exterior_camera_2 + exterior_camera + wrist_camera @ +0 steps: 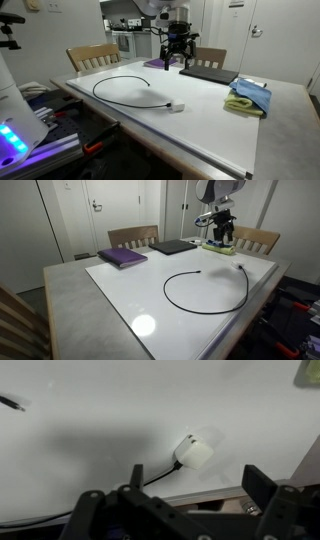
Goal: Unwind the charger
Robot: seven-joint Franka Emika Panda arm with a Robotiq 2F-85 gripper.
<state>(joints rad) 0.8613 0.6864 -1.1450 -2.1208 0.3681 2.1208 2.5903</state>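
Observation:
The charger is a thin black cable (215, 310) lying in a wide open loop on the white board; it shows in both exterior views (120, 80). Its small white plug block (179, 106) rests at one end near the board's edge. In the wrist view the plug block (193, 452) lies flat with the cable running off to the lower left, and the free cable tip (12, 402) sits at the upper left. My gripper (222, 238) (175, 62) hangs above the table. Its jaws (195, 490) are open and empty, and the plug lies between them below.
A purple book (122, 256) and a flat dark laptop (173, 247) lie at the far side of the table. A yellow-green and blue cloth (248, 97) lies beside the laptop. Wooden chairs (132, 235) stand behind the grey table (70, 300).

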